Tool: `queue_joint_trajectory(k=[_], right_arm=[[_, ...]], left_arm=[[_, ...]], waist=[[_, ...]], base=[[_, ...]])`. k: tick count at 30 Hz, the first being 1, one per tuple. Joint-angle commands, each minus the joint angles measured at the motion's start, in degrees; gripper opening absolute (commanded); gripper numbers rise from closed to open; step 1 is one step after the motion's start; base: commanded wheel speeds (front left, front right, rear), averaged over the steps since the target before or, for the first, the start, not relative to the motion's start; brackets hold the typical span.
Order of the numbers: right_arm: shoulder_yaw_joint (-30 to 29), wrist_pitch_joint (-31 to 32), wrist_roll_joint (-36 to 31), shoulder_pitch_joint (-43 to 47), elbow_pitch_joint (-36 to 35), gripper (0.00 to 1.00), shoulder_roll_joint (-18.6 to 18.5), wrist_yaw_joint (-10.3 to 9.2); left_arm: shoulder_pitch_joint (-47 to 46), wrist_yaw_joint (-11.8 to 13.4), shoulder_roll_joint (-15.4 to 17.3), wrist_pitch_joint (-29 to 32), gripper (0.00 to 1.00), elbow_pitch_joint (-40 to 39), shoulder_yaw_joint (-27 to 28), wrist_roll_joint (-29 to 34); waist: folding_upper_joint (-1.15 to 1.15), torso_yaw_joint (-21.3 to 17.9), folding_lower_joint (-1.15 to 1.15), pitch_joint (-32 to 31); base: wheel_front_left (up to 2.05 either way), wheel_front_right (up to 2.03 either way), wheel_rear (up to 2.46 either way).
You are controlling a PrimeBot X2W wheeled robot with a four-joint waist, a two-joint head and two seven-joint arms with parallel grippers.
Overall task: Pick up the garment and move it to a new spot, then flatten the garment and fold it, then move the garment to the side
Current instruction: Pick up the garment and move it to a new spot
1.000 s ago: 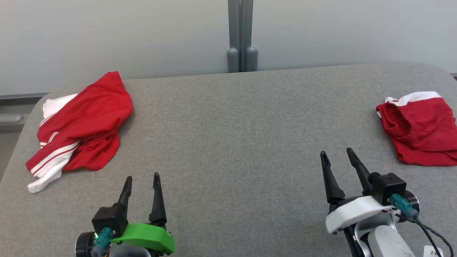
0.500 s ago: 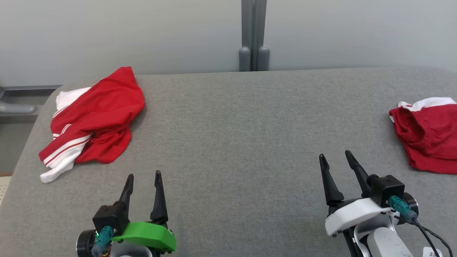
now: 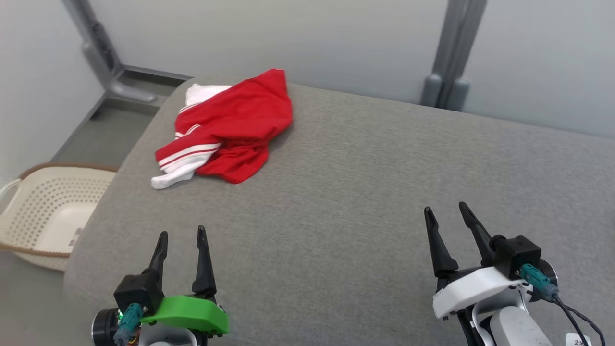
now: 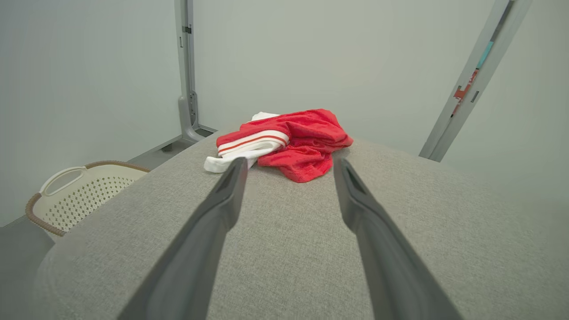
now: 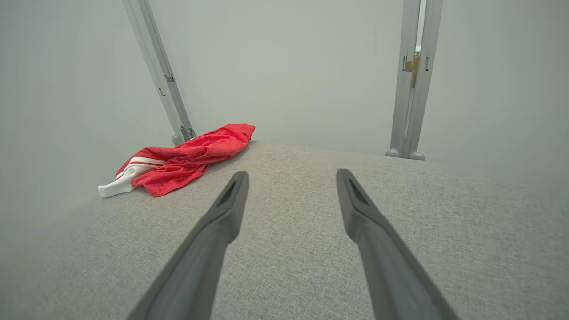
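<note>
Current step, as judged: the reach toward the garment for the first pick-up.

1. Confirm the tools. The left gripper (image 3: 181, 230) and the right gripper (image 3: 444, 206) both hover over the near edge of the grey padded table (image 3: 365, 192). Their fingers are spread wide and neither carries anything.
2. Locate the garment (image 3: 226, 129). It lies in a crumpled red heap with white striped parts, close to the far left corner of the table and well apart from both grippers.
3. Lead with the left gripper. Its wrist view already frames the heap between its fingers, so a straight advance should suffice.
4. Aim for a raised red fold near the middle of the heap. A pinch on the white end alone would probably drag the rest across the table.
5. Lower the fingertips onto the padding before you close them, so that they trap several layers.
6. Lift the cloth clear, then carry it toward the open middle of the table.
7. Keep away from the left edge. A perforated basket (image 3: 43, 211) stands on the floor just beyond it, and a slipped garment could fall there.
</note>
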Motion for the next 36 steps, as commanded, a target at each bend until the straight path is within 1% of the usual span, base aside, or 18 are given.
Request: queue_joint_trajectory(k=[1,3,6,11,17,21,24,26,29,32,34,36], right_arm=[[0.30,-0.18,0.14,0.11,0.16,1.00,-0.08,-0.11],[0.95,-0.18,0.45,-0.05,0.62,1.00,-0.09,-0.11],[2.77,-0.18,0.93,-1.45,1.23,1.00,-0.11,-0.11],[4.16,-0.18,1.27,-2.67,2.49,1.00,-0.14,-0.11],[4.29,-0.18,0.96,-3.20,3.12,1.00,-0.14,-0.11],[4.24,-0.18,0.73,-2.21,3.15,1.00,-0.14,-0.11],[3.91,-0.17,-0.23,-2.16,2.77,1.00,-0.12,-0.11],[3.82,0.06,-1.44,-2.79,2.46,1.00,-0.15,-0.11],[3.75,0.67,-3.12,-3.85,1.53,1.00,-0.15,-0.11],[2.80,1.35,-4.58,-4.41,0.23,1.00,-0.18,-0.11],[2.32,2.09,-5.77,-5.01,-1.00,1.00,-0.16,-0.11],[1.89,3.11,-7.02,-6.01,-2.67,1.00,-0.16,-0.11]], left_arm=[[-0.22,-0.23,0.20,-0.03,1.00,-0.22,0.39,0.18],[-0.04,-0.31,0.19,-0.02,1.00,-0.35,0.71,0.11],[0.71,0.18,0.18,-0.03,1.00,-1.22,1.87,-0.09],[1.56,0.56,0.16,-0.02,1.00,-2.51,2.47,-0.37],[2.05,0.74,0.17,-0.02,1.00,-2.61,2.30,-1.05],[1.24,0.26,0.52,-0.03,1.00,-1.46,3.28,-0.87],[-1.81,0.06,2.28,-0.03,1.00,-1.68,5.35,-0.42],[-4.28,-0.43,4.06,-0.03,1.00,-2.11,6.44,0.12],[-9.88,-1.09,8.21,0.87,1.00,-2.89,7.79,1.15],[-16.23,-1.96,11.53,3.42,1.00,-3.75,8.34,1.90],[-20.42,-2.83,13.54,6.74,1.00,-3.23,8.33,1.67],[-25.56,-4.70,14.54,10.49,1.00,-2.27,8.65,-0.62]], waist=[[0.00,9.56,0.00,-0.19],[0.00,11.46,0.00,-0.21],[0.00,12.28,0.00,0.38],[0.00,12.60,0.00,0.93],[0.00,12.64,0.00,1.03],[0.00,12.45,0.00,1.02],[0.00,11.08,0.00,2.19],[0.00,9.73,0.00,3.24],[0.00,7.21,0.00,5.02],[0.00,5.00,0.00,7.16],[0.00,3.38,0.00,9.00],[0.00,1.73,0.00,11.42]], base=[[0.00,0.00,0.00],[0.00,0.00,0.00],[0.00,0.00,0.00],[0.00,0.00,0.00],[0.00,0.00,0.00],[0.00,0.00,0.00],[0.00,0.00,0.00],[0.00,0.00,0.00],[0.00,0.00,0.00],[0.00,0.00,0.00],[0.00,0.00,0.00],[0.00,0.00,0.00]])
